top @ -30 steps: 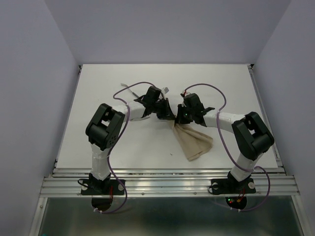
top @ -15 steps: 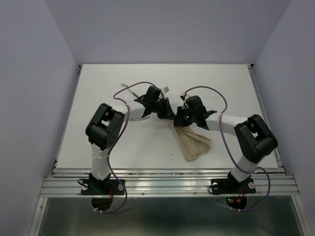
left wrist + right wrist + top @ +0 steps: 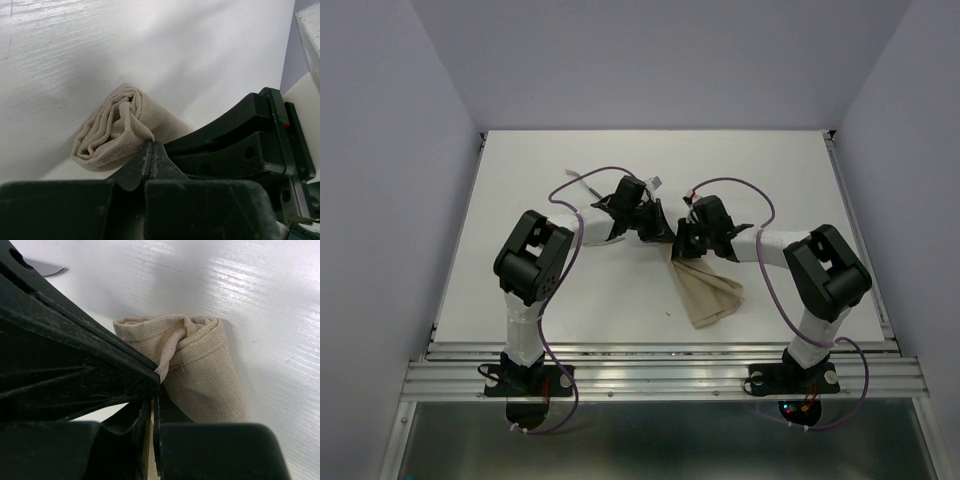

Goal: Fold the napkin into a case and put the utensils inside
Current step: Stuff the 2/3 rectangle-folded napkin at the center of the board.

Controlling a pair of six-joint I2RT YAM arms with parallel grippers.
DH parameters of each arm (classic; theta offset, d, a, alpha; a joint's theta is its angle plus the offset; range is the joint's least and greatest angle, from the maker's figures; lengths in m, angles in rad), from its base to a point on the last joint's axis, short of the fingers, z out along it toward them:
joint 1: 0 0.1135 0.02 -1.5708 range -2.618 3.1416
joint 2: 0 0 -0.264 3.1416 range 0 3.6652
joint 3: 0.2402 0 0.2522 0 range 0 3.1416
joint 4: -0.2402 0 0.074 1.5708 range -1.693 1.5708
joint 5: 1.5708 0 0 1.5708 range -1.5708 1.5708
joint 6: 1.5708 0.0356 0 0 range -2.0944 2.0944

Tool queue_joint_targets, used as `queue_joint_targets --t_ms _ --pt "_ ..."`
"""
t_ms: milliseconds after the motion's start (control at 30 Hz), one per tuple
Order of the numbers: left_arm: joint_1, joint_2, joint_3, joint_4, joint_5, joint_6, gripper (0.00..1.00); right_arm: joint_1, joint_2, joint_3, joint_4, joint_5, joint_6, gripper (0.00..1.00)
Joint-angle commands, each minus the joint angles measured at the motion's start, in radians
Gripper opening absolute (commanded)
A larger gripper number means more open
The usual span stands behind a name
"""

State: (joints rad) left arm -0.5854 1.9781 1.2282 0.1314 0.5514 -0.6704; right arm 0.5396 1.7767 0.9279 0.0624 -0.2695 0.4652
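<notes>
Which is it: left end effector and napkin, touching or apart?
Touching. Left wrist view: the left end effector is shut on a corner of the napkin, cloth pinched between its tips.

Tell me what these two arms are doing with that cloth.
Both arms meet at the far end of the napkin, which lies on the white table folded into a narrow, layered bundle. The left gripper is shut on a fold at that end. The right gripper is shut on the edge next to it, so each pinches the cloth from its own side. A silvery serrated blade lies on the table apart from the napkin, not inside it.
</notes>
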Motion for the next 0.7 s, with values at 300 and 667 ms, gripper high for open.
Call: queue_joint_targets --t_ms 300,667 --pt "-0.007 0.027 -0.049 0.011 0.038 0.02 0.0 0.01 -0.068 0.009 0.071 0.019 0.03 0.27" --pt "-0.008 0.03 -0.041 -0.001 0.031 0.032 0.0 0.01 -0.174 -0.011 -0.019 0.104 -0.011 0.33"
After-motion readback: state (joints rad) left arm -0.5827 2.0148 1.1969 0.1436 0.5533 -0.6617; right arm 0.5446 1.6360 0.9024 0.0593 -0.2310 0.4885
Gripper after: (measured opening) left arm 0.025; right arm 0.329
